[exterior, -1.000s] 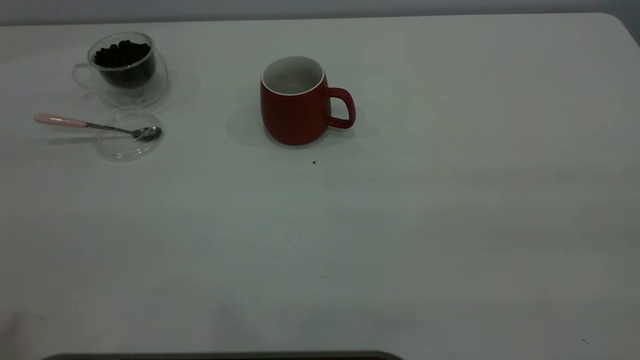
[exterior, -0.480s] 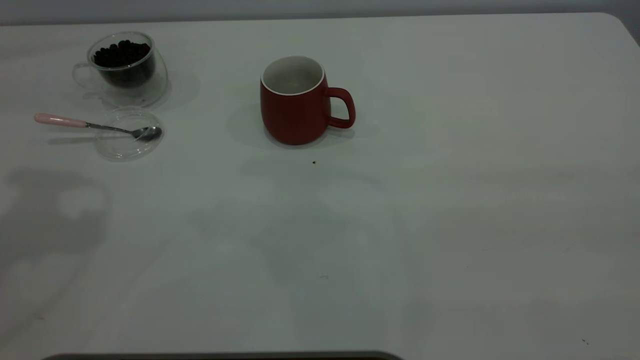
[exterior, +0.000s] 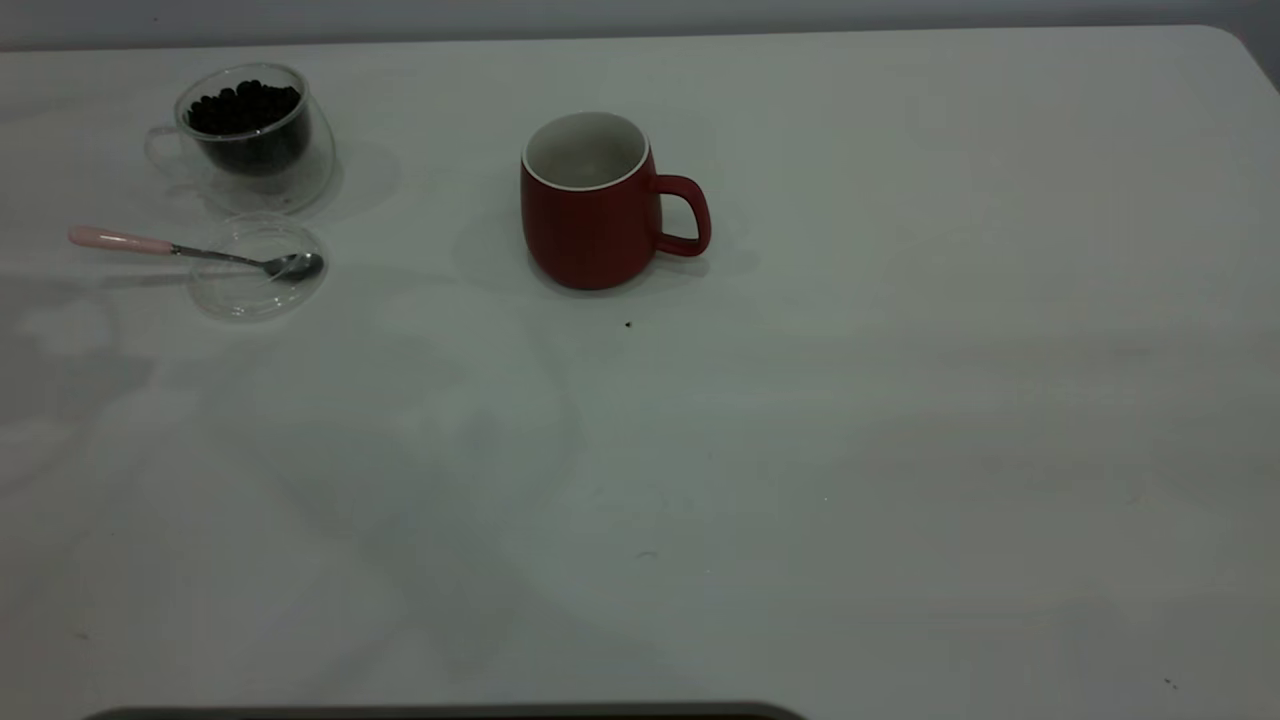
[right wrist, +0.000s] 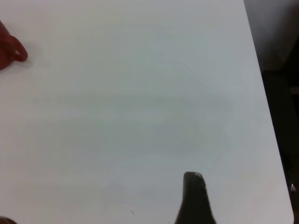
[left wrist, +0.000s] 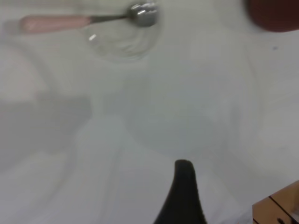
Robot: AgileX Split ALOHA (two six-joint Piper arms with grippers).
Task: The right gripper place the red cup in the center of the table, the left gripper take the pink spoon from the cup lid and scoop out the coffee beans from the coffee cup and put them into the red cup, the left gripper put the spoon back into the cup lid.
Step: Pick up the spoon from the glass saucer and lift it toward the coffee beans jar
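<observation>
The red cup (exterior: 590, 203) already stands upright near the middle of the counter (exterior: 900, 400), so by my reckoning the spoon step is in hand: the left hand (left wrist: 183, 196), hovering above bare counter short of the cup lid (exterior: 258, 267), must reach the pink spoon (exterior: 190, 251), whose bowl rests in that lid with the handle jutting out over the rim. I cannot tell how wide either hand stands, the right hand (right wrist: 194, 198) hanging over bare counter well apart from the cup. I count one red cup, one glass coffee cup (exterior: 250, 135) heaped with coffee beans (exterior: 243, 107), one lid, one spoon.

Red cup (left wrist: 273, 14) cut off, blurred
</observation>
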